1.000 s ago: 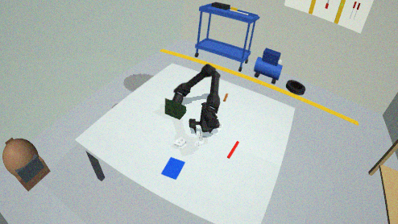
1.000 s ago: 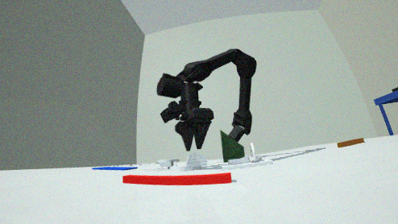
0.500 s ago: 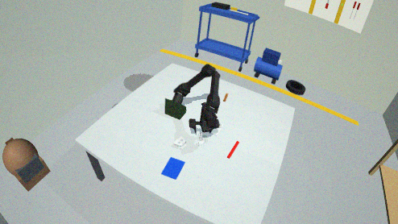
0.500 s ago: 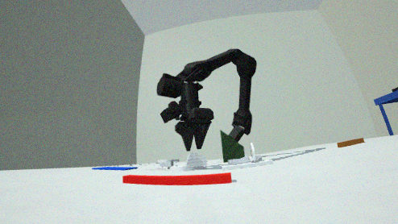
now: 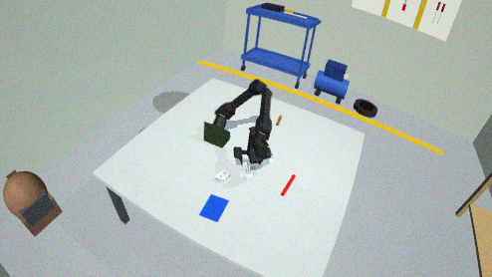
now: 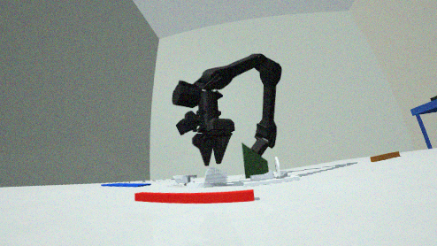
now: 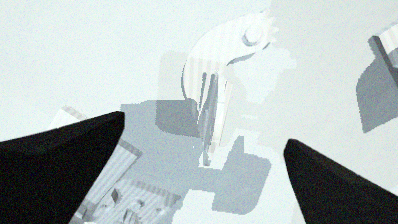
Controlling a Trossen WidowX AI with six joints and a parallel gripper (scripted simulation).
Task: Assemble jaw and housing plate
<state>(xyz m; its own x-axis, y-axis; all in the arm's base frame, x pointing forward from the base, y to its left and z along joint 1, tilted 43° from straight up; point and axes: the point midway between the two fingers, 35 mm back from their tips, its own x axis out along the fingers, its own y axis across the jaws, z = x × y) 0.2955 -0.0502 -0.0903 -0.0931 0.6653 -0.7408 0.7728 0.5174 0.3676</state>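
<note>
From here I see the tool [image 5: 249, 165] [image 6: 212, 164] [image 7: 206, 132] pointing down over the white counter [image 5: 149, 164] [image 6: 287, 221], spread practically as wide as it goes, with nothing between its fingers. Its tips hang just above the low white parts.

In my wrist view, a pale curved jaw [image 7: 212, 55] lies below and between the fingertips. Its toothed, rounded end points to the upper right; from there the body bows left, then narrows down toward the bottom of the view. Its long axis thus runs roughly top to bottom, crossing the line between my fingertips. I can't make out whether its teeth mesh with anything.

A ribbed white piece with small holes [image 7: 145, 200] sits at lower left, partly behind one finger. From above, a red bar [image 5: 288, 184] [image 6: 195, 196] and a blue square [image 5: 214, 207] [image 6: 126, 185] lie well apart on the counter.
</note>
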